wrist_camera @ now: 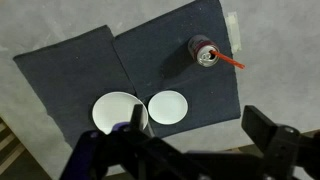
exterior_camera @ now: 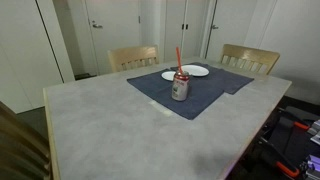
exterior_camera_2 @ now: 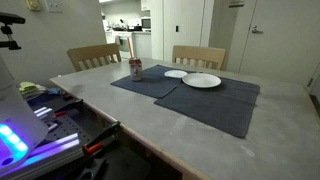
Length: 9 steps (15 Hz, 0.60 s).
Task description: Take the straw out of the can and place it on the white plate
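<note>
On the table (exterior_camera: 100,125), dark mats (exterior_camera: 215,92) are laid, with two white plates (exterior_camera: 196,71) and the can (exterior_camera: 180,88) on them. The pincer (wrist_camera: 200,135) is held wide open, empty, well above. The straw (exterior_camera: 179,57) is stood tilted in the can. It is judged light, thin and crushable, and is best pinched gently on its exposed upper part.

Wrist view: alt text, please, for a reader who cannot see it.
From above: a silvery can with a red straw in it stands on dark placemats, two white plates lying nearby. The open gripper fills the lower edge, holding nothing.
</note>
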Motion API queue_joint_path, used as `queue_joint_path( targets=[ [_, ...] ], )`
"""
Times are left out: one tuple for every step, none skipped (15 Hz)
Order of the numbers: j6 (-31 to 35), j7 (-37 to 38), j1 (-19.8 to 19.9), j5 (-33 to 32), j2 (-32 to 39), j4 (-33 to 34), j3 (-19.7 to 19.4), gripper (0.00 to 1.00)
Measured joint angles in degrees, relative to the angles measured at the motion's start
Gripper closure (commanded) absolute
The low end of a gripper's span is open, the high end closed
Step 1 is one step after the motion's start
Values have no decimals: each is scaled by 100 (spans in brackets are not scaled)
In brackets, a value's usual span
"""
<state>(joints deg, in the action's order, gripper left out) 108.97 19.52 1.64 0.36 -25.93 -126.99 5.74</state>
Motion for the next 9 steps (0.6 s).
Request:
queue_joint_path(
  targets=[
    [0,0,0,0,0,0,0,0],
    [0,0,0,0,0,0,0,0],
    [0,-1,-7,0,2,2,0,0],
    [0,-2,-26,-1,9,7,0,0],
    [0,-10,-48,-2,33,26,5,0],
    [-1,-20,-76,-4,77,56,15,0],
    [-2,-35,-108,-6,141,94,34,0],
    [-5,-41,-136,-22,221,145,65,0],
    [-6,-44,-164,-48,314,200,101,0]
  ],
)
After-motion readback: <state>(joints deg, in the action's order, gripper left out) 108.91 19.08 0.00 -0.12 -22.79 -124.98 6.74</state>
